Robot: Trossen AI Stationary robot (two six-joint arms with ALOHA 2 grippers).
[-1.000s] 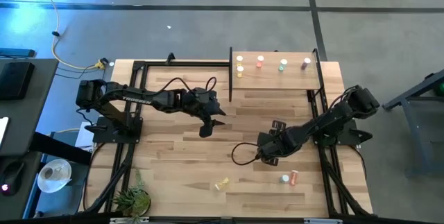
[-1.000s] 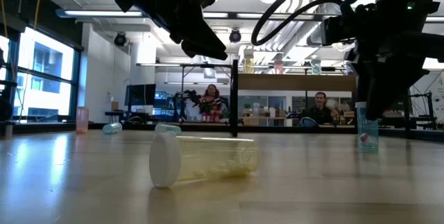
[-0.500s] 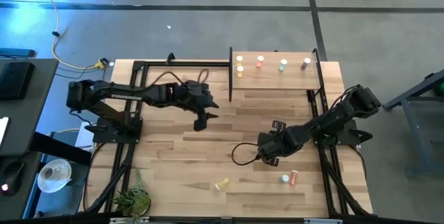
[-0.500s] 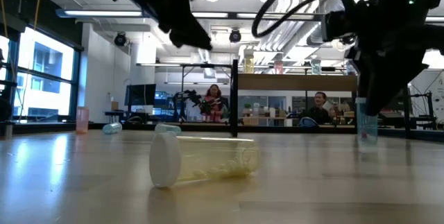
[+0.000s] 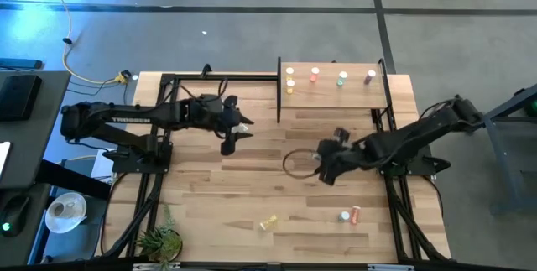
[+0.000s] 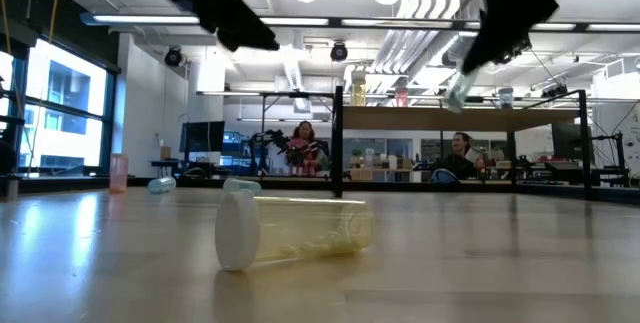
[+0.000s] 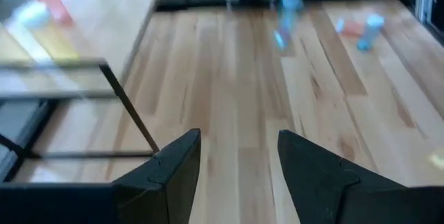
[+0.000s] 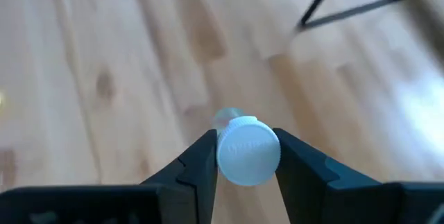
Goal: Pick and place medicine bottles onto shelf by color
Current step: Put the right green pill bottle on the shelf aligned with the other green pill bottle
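Note:
My right gripper point(image 5: 325, 167) is shut on a teal bottle with a white cap point(image 8: 248, 153), held above the middle of the table; it also shows in the low view point(image 6: 458, 88). My left gripper point(image 5: 228, 142) is open and empty point(image 7: 239, 175), raised over the table left of the shelf post. The shelf point(image 5: 336, 95) at the far right carries two yellow bottles point(image 5: 290, 81), a pink one point(image 5: 315, 74), a green one point(image 5: 342, 78) and a purple one point(image 5: 370, 76), all upright. A yellow bottle point(image 6: 290, 231) lies on its side near the front edge. My right gripper pinches the teal bottle between its two fingers, just below the white cap point(image 8: 248, 156); the cap faces the wrist camera. The bottle is lifted clear of the table and hangs tilted below the fingers point(image 6: 458, 88).
A teal bottle point(image 5: 344, 216) and a pink bottle point(image 5: 356, 214) are on the table near the front right. A black upright post point(image 5: 278, 86) stands at the shelf's left end. A small plant point(image 5: 159, 239) sits at the front left corner. People sit in the room beyond the table.
My right gripper has risen from the table with the teal bottle and gone toward the far edge; the bottle stood on the table and is now lifted clear and tilted. My left gripper has drawn back toward the table's left edge, rising a little.

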